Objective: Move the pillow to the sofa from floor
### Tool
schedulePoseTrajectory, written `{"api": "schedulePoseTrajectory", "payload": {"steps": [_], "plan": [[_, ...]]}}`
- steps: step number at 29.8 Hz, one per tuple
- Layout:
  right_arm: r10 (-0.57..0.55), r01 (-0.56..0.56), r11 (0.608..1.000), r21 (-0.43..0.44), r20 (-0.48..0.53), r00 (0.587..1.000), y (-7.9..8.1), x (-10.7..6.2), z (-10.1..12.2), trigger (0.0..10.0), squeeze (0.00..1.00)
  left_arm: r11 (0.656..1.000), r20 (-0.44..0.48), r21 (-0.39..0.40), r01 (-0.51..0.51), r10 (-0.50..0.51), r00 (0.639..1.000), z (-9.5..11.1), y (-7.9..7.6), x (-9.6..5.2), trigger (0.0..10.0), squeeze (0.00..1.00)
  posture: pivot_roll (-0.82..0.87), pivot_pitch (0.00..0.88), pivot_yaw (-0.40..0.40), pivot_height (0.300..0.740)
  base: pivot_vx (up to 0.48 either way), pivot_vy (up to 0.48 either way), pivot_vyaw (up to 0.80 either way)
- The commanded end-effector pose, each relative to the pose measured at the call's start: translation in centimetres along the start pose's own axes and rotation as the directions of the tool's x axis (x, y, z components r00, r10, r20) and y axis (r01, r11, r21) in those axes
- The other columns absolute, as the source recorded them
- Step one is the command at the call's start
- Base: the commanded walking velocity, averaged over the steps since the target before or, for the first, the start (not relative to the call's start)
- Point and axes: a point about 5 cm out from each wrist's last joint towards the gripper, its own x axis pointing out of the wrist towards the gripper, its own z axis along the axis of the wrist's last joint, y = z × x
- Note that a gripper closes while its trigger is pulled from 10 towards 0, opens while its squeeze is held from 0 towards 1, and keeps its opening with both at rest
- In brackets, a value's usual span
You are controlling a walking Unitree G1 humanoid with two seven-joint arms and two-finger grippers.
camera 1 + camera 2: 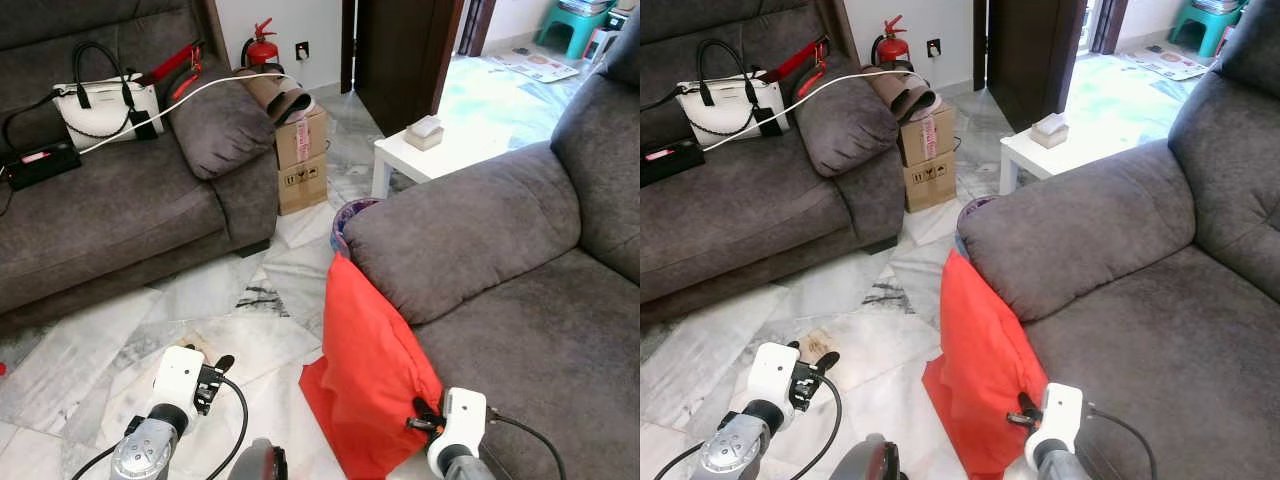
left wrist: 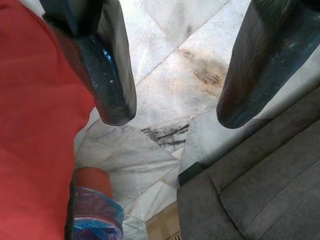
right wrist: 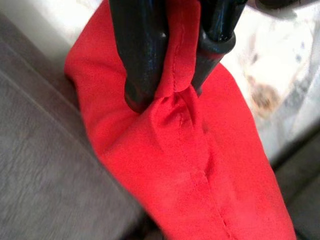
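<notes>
Leaning against the sofa (image 1: 470,230), red pillow (image 1: 370,370), seam pinched between right claw (image 3: 172,85) fingers.

No readable text anywhere we look.
We spot dark printed handling symbols on the brown cardboard box (image 1: 302,160), too small to read.

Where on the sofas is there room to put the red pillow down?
The right gripper pinches the red pillow beside the right sofa, whose bare seat between armrest and backrest looks roomiest. The left sofa is crowded at the back by a white handbag and black box.
</notes>
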Motion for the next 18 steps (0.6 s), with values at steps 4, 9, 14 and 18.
{"api": "schedulePoseTrajectory", "payload": {"steps": [4,9,14,18], "plan": [[0.075,-0.075,0.997,0.014,0.023,0.997,0.3,-0.3,-0.1,10.0,0.0,1.0,-0.02,-0.009,0.002,-0.002,1.0,-0.8,-0.2,-0.3,10.0,0.0,0.03,0.107,0.077,0.671,0.0,0.0,0.0],[0.075,-0.075,0.997,0.006,0.043,0.996,0.2,-0.4,0.0,10.0,0.0,1.0,-0.019,-0.015,0.003,-0.003,1.0,-0.8,-0.3,-0.4,10.0,0.0,0.03,0.102,0.075,0.701,0.0,0.0,0.0],[0.07,-0.07,0.998,0.007,0.047,0.996,-0.3,-0.6,0.0,10.0,0.0,1.0,-0.022,-0.024,0.004,-0.005,1.0,-0.9,-0.4,-0.4,10.0,0.0,0.03,0.096,0.082,0.726,0.0,0.0,0.0],[0.065,-0.065,0.998,-0.001,0.047,0.997,-1.1,-0.9,-0.1,10.0,0.0,1.0,-0.021,-0.027,0.006,-0.007,1.0,-0.9,-0.4,-0.3,10.0,0.0,0.03,0.09,0.084,0.74,0.0,0.0,0.0]]}}
